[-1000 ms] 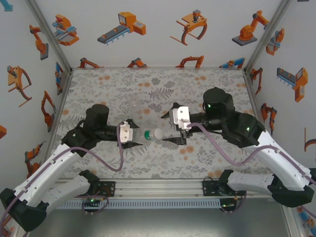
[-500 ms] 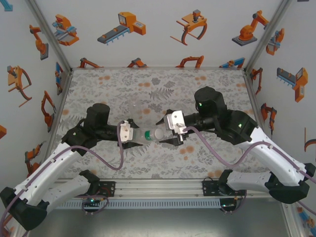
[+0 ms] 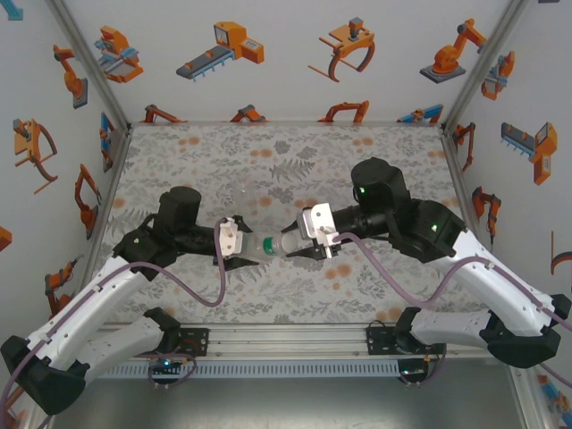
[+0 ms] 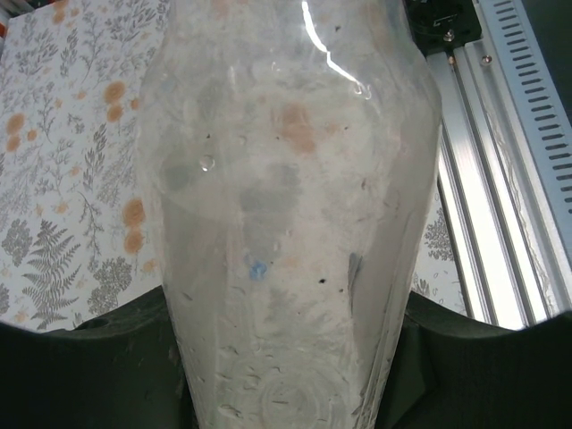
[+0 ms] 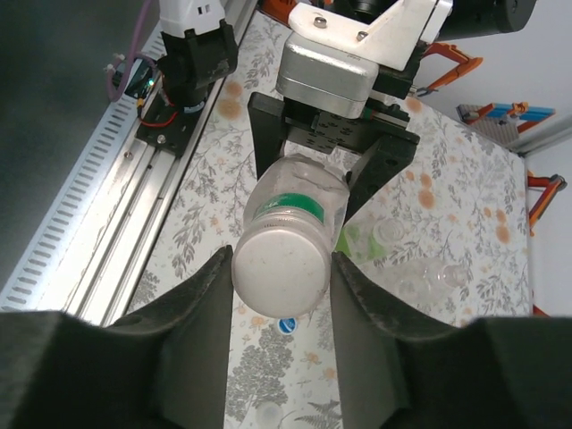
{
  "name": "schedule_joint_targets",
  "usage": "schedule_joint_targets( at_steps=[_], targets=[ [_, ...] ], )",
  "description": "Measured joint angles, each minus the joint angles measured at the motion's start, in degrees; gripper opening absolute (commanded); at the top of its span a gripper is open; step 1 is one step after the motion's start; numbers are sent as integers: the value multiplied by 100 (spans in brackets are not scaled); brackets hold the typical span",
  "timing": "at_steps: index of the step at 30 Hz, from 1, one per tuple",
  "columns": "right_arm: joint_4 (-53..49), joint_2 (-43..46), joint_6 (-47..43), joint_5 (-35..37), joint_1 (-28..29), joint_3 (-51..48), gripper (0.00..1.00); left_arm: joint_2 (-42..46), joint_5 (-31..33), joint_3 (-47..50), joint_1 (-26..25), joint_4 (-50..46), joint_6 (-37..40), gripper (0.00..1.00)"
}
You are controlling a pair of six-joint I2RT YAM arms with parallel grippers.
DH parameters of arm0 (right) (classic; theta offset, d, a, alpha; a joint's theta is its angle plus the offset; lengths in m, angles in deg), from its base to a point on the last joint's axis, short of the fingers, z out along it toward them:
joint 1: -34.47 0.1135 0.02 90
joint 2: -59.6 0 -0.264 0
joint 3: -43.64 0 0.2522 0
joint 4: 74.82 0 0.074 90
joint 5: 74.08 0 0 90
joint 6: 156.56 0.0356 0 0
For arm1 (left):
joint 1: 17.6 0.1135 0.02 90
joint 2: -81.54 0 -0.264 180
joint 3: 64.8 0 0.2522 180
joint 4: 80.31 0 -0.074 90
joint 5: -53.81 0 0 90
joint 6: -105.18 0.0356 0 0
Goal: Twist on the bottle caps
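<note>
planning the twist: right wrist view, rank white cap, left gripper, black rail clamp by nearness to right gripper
1. white cap, between right gripper fingers
2. left gripper, just behind, holding the bottle
3. black rail clamp, far back left

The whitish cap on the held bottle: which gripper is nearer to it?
Right. The right gripper pinches the cap between its fingers; the left gripper clamps the bottle farther back.

The worktop (image 3: 223, 152) carries a print of grey ferns and orange blossoms. On it sit a blue cap (image 5: 288, 325), a green-tinted bottle (image 5: 359, 242) and, just beside that, a clear bottle (image 5: 431, 272).
</note>
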Motion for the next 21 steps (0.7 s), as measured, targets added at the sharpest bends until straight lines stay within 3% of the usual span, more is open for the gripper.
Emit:
schedule_joint_targets(
  at_steps=[3, 8, 14, 21],
  targets=[
    [26, 11, 76, 74, 0, -20, 20, 0, 50, -9, 0, -7, 0, 0],
    [603, 275, 942, 570, 11, -492, 14, 72, 411, -9, 0, 4, -24, 0],
    [2188, 717, 3241, 1344, 11, -1578, 1, 332, 1128, 114, 15, 201, -136, 0],
    [3648, 643, 5888, 2055, 35, -2308, 0, 345, 1749, 136, 39, 428, -271, 0]
  ],
)
